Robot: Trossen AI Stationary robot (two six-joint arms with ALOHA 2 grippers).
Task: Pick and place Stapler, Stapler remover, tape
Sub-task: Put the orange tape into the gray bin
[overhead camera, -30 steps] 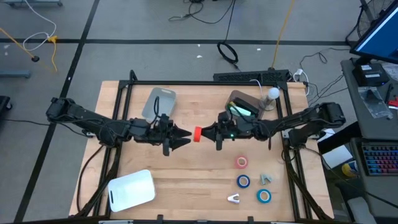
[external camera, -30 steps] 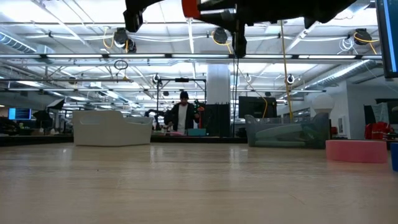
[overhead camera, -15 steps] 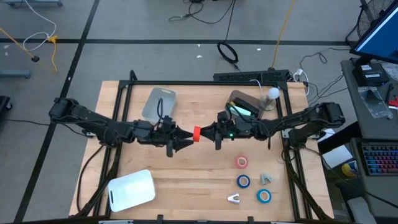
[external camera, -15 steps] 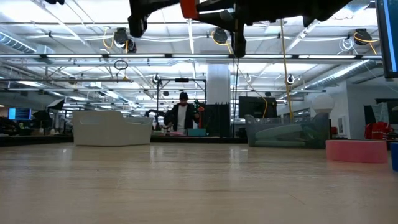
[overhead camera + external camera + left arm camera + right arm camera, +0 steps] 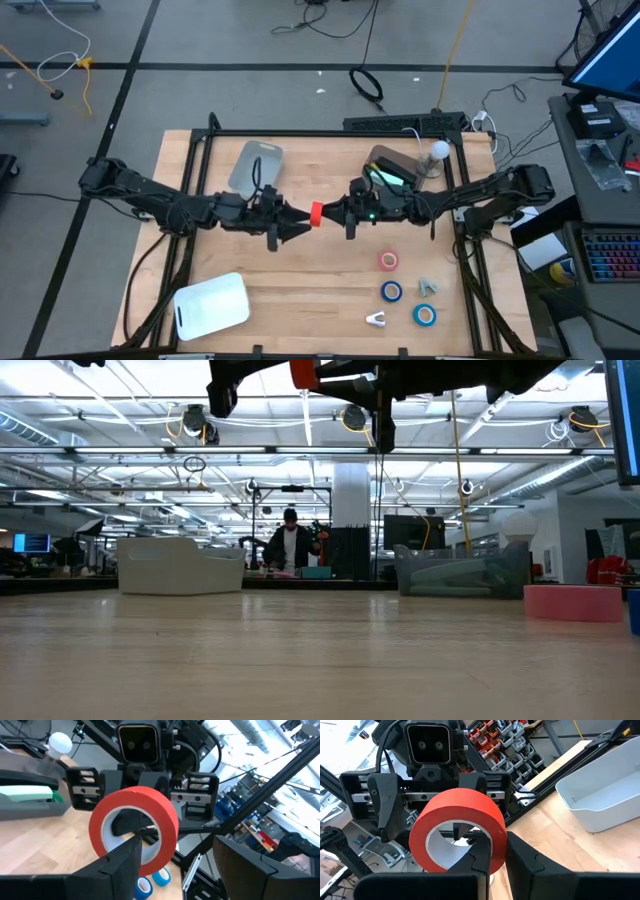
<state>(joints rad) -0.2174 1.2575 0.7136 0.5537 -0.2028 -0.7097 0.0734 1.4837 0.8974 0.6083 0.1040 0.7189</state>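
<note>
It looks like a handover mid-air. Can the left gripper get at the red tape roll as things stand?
Probably yes. The left gripper is open and faces the red tape roll, which the right gripper holds up above the table. Nothing sits between them.

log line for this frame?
phase: handover, mid-air | right end effector: shut on red tape roll | left end effector: open, at roll

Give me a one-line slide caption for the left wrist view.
Mid-air handover: right gripper pinches the red tape roll while the open left gripper closes in around it.
</note>
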